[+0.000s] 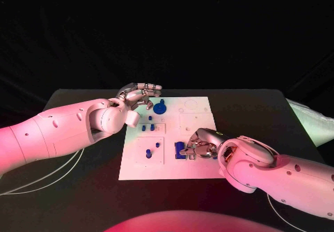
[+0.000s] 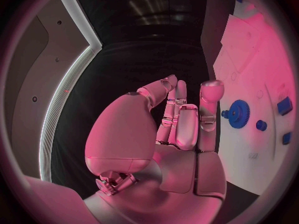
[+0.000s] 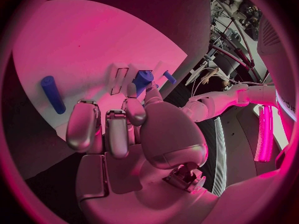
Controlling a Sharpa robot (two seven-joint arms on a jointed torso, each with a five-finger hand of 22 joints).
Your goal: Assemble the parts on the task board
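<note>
A block point(image 1: 180, 149) on the board point(image 1: 198, 166) was being seated by the right hand point(image 1: 200, 146), its grasp unclear; careful pressing seemed needed next. The left hand point(image 1: 138, 95) was held empty, loosely curled.

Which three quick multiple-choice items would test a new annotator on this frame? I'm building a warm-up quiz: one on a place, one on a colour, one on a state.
1. Where does the gear lie?
A. on the task board's far part, by the left hand
B. on the black table
C. under the right hand

2. What colour are the parts?
A. yellow
B. blue
C. green

3. What is the left hand doing?
A. gripping the gear
B. pressing flat on the board
C. holding nothing, its fingers beside the gear

Answers: 1 A, the head view shows the gear at the far end near that hand. 2 B, every piece is blue. 3 C, the left wrist view shows the gear apart from the fingers.
</note>
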